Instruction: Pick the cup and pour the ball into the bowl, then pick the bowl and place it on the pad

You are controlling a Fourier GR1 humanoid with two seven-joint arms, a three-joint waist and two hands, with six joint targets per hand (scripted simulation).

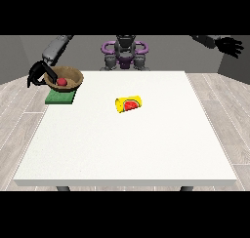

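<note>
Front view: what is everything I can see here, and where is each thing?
Table: one, white, large, fills the middle of the view.
Pad: one, green, flat, at the table's far corner at the view's left.
Bowl: one, brown, over the pad.
Ball: one, red, inside the bowl.
Cup: one, yellow with a watermelon picture, lying on its side near the table's middle.
Robot body: one, grey and purple, behind the table's far edge.
Hand at the view's left: black, at the bowl's rim.
Hand at the view's right: black, raised off the table, fingers spread.
</note>
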